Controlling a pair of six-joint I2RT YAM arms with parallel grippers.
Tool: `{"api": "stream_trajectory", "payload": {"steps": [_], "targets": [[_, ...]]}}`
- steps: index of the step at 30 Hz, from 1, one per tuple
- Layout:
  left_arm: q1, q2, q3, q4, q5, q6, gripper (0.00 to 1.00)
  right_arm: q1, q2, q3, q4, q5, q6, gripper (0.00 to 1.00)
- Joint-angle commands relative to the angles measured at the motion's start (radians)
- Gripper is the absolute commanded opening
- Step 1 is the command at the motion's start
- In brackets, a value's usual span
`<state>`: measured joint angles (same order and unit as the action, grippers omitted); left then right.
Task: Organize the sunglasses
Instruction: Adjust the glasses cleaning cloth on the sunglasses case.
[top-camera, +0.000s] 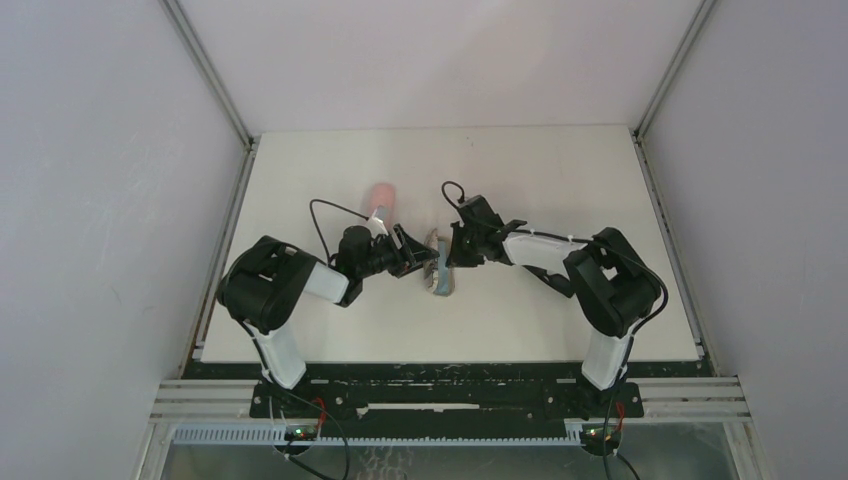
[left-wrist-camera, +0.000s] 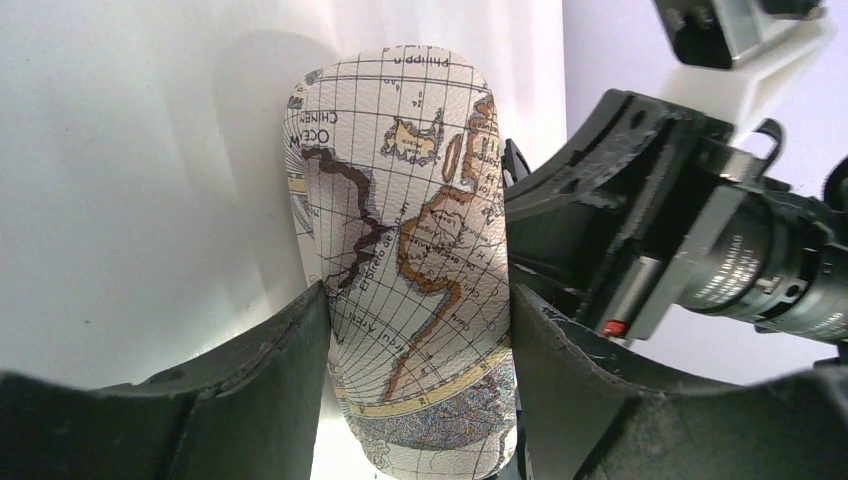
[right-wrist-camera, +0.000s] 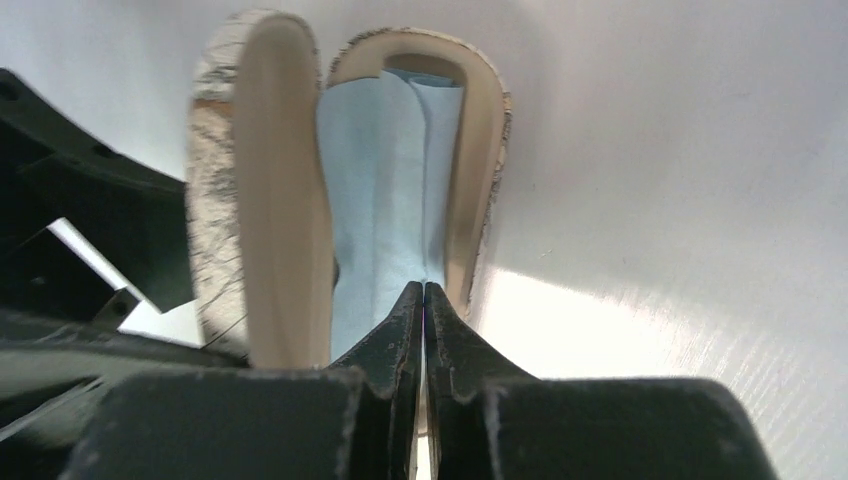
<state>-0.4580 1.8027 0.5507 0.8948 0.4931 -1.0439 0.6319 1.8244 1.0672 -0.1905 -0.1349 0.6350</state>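
Left wrist: fingers (left-wrist-camera: 250, 390) grip map-print case (left-wrist-camera: 410, 250) edges.

The map-printed case (left-wrist-camera: 400, 250) has a leather-like skin, finely grained with a faint sheen. Its inner lining (right-wrist-camera: 285, 200) looks smooth, matt and beige. The cloth (right-wrist-camera: 385, 190) inside is soft, matt, light-blue fabric. The left fingers (left-wrist-camera: 250, 400) and right fingers (right-wrist-camera: 395, 340) are matt black plastic, coarsely textured. The white counter (right-wrist-camera: 650, 300), at 3 o'clock from the case, is smooth with a satin glare.
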Motion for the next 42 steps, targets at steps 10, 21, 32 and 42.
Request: {"api": "stream_trajectory", "payload": {"steps": [10, 21, 32, 42], "targets": [[-0.002, -0.035, 0.009, 0.052, 0.022, 0.004, 0.41, 0.006, -0.093, 0.03, -0.009, 0.015, -0.029, 0.0], [-0.002, -0.026, 0.014, 0.052, 0.026, 0.003, 0.4, 0.005, 0.002, 0.059, 0.0, -0.052, -0.03, 0.01], [-0.002, -0.021, 0.018, 0.053, 0.028, 0.001, 0.4, 0.003, 0.028, 0.064, 0.025, -0.11, -0.026, 0.03], [-0.003, -0.019, 0.017, 0.053, 0.03, -0.001, 0.39, 0.003, 0.049, 0.065, 0.061, -0.176, -0.012, 0.03]]}}
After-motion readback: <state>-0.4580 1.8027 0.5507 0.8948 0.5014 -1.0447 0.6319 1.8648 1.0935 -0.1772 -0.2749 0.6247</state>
